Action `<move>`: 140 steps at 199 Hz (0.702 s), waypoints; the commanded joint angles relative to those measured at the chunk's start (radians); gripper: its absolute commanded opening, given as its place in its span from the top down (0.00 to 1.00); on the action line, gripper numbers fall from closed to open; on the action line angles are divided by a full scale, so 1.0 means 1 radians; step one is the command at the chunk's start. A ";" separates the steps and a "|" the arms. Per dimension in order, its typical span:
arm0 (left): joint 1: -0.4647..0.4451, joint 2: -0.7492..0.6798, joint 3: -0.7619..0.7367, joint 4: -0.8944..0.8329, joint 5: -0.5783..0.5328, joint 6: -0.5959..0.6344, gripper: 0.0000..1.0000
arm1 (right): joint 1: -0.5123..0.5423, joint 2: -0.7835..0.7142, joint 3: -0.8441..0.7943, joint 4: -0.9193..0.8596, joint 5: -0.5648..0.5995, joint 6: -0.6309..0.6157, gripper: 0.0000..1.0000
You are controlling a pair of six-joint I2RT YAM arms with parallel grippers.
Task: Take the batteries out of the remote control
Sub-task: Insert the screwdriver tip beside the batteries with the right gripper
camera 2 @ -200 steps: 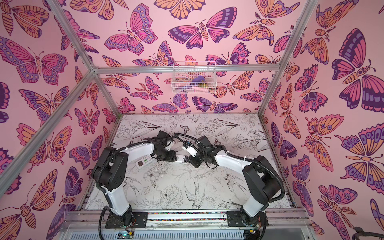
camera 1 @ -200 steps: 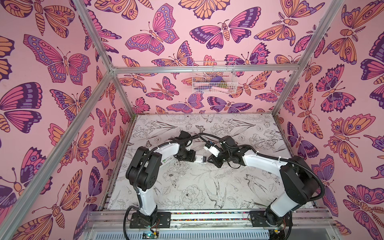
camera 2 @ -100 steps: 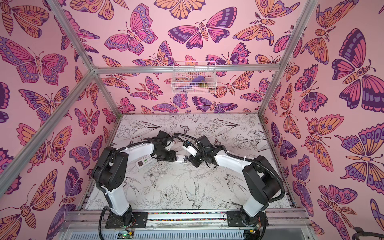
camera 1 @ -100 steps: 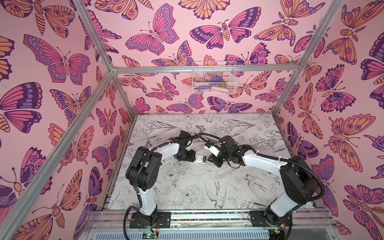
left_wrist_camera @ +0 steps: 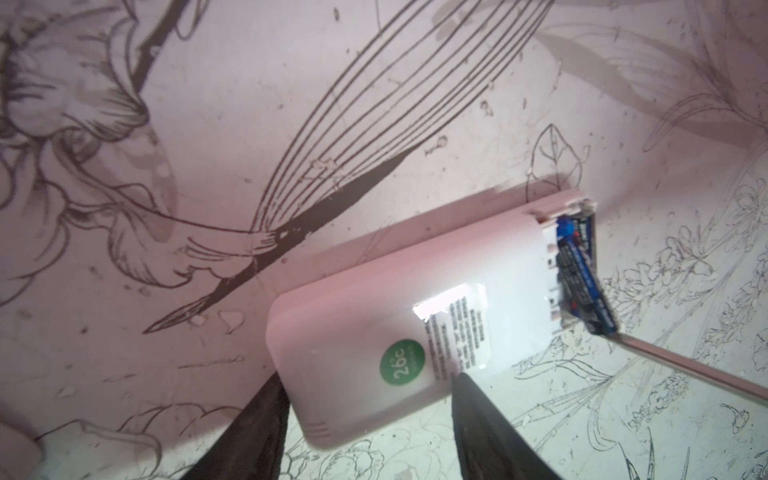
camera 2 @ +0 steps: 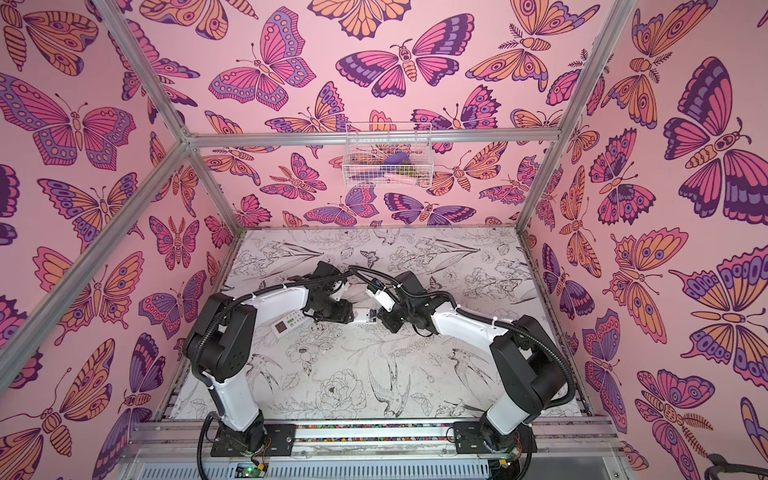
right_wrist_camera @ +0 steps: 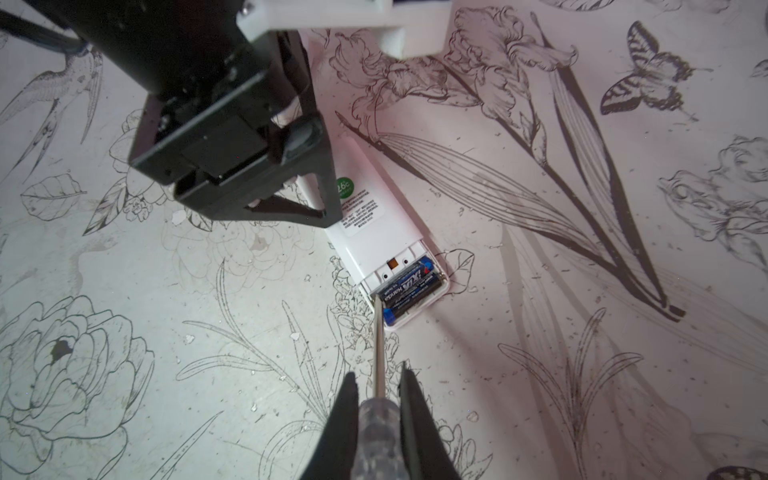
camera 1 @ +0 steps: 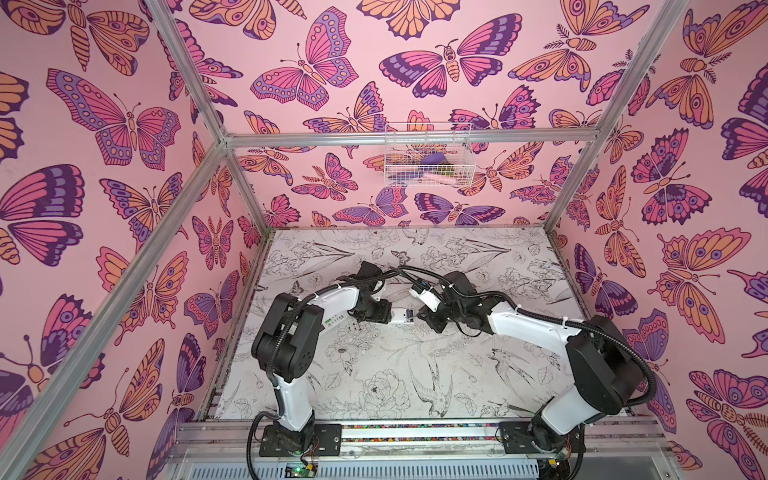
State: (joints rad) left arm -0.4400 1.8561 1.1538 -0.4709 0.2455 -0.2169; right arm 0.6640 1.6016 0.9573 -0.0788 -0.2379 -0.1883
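The white remote control [right_wrist_camera: 374,224] lies face down mid-table, its battery bay uncovered. Two black batteries [right_wrist_camera: 409,286] with blue ends lie side by side in the bay, and the left wrist view shows them as well [left_wrist_camera: 582,270]. My left gripper [left_wrist_camera: 368,378] grips the remote's other end, one finger at the short edge and the other at a long side. My right gripper [right_wrist_camera: 378,372] is shut on a thin tool [right_wrist_camera: 377,340] with a clear handle and a metal shaft. The shaft's tip touches the end of the nearer battery. In both top views the two grippers meet over the remote [camera 1: 402,316].
A second white remote with green buttons [camera 2: 289,323] lies face up under my left forearm. A white wire basket [camera 1: 428,156] hangs on the back wall. Aluminium frame posts and butterfly-patterned walls enclose the floral table [camera 1: 374,374].
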 commanded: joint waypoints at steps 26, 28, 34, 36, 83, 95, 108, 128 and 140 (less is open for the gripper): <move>-0.014 0.018 -0.032 -0.009 -0.012 0.014 0.37 | -0.002 -0.055 -0.005 0.045 0.074 -0.020 1.00; -0.013 0.019 -0.031 -0.009 -0.012 0.013 0.37 | -0.001 -0.055 -0.005 0.043 0.077 -0.020 1.00; -0.012 0.020 -0.032 -0.008 -0.012 0.013 0.37 | -0.001 -0.055 -0.005 0.041 0.082 -0.020 1.00; -0.012 0.020 -0.031 -0.009 -0.012 0.013 0.37 | -0.001 -0.054 -0.005 0.040 0.083 -0.020 1.00; -0.012 0.021 -0.033 -0.008 -0.014 0.013 0.37 | -0.007 -0.073 -0.028 0.029 0.125 -0.023 1.00; -0.012 0.019 -0.032 -0.008 -0.014 0.013 0.37 | -0.012 -0.078 -0.030 0.019 0.115 -0.022 1.00; -0.012 0.020 -0.033 -0.008 -0.015 0.013 0.37 | -0.012 -0.079 -0.028 0.008 0.075 -0.019 1.00; -0.012 0.020 -0.033 -0.007 -0.014 0.013 0.37 | -0.011 -0.058 -0.019 -0.009 -0.011 -0.022 1.00; -0.012 0.021 -0.032 -0.008 -0.014 0.013 0.37 | -0.008 -0.038 -0.017 -0.006 -0.031 -0.014 1.00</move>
State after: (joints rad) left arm -0.4438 1.8557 1.1530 -0.4656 0.2413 -0.2165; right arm 0.6559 1.5501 0.9325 -0.0666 -0.1818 -0.1879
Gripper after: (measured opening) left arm 0.632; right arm 0.165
